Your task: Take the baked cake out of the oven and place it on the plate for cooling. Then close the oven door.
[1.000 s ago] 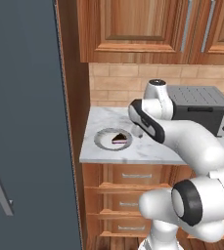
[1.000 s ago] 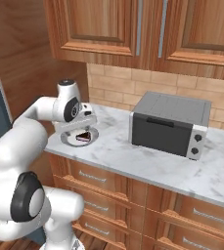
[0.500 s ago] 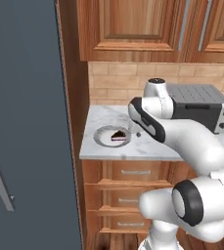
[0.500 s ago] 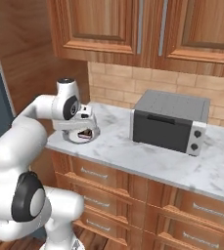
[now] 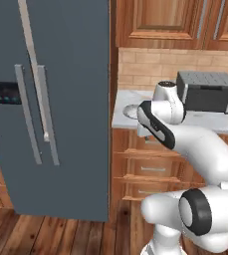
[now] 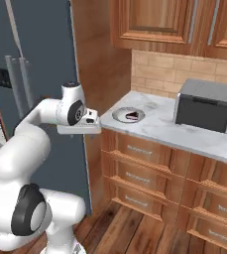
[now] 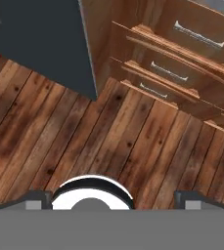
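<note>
**Cake on the plate, arm off to the side**

The slice of cake (image 6: 132,116) sat on the round grey plate (image 6: 120,114) at the left end of the marble worktop (image 6: 169,130), well apart from the grey toaster oven (image 6: 209,105) that stood further along the same surface. In the left base view the plate (image 5: 130,111) showed just past the edge of the tall dark refrigerator (image 5: 60,99), partly behind the arm.

The gripper (image 6: 91,120) hung beside the worktop's left end, out over the floor and in front of the wood side panel — near the plate but not touching it. Its jaws stood wide apart and held nothing; in the hand view the two dark fingertips (image 7: 35,199) rose far apart at the bottom, looking down on the plank floor (image 7: 84,146) and the wooden drawer fronts (image 7: 182,58) with their silver pulls.

Wooden wall cabinets (image 6: 174,22) hung above the brick-pattern backsplash (image 6: 184,74). At the far left edge of the right base view a strip of wood frame with pale wire racks showed — too little of it to tell what it was, so the oven door's position could not be told.
</note>
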Tool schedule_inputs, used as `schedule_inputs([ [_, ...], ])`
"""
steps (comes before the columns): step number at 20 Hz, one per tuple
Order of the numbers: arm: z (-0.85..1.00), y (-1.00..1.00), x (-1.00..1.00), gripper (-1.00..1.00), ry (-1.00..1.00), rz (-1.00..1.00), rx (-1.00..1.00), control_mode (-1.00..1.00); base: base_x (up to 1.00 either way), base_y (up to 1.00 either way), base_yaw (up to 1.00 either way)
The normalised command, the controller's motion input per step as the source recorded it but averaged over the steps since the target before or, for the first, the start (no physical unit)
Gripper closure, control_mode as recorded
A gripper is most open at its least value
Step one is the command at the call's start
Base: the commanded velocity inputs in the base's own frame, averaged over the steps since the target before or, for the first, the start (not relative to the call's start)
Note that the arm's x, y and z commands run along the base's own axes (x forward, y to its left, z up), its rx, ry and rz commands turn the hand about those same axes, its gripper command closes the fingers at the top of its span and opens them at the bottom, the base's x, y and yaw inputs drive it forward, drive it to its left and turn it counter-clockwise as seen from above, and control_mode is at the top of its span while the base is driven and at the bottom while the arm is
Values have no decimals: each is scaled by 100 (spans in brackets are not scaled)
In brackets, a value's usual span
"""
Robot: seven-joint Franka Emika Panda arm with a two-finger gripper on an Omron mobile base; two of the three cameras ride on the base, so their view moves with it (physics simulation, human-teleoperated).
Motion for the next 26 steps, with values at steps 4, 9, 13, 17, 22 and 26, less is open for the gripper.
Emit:
schedule_inputs([
  [4,0,0,0,-100,0,0,0,100,-61,100,75],
  [9,0,0,0,-100,0,0,0,100,-11,86,72],
  [13,0,0,0,-100,0,0,0,100,38,32,56],
  [17,0,0,0,-100,0,0,0,100,78,0,38],
  [22,0,0,0,-100,0,0,0,100,100,0,24],
  [26,0,0,0,-100,0,0,0,100,100,0,21],
])
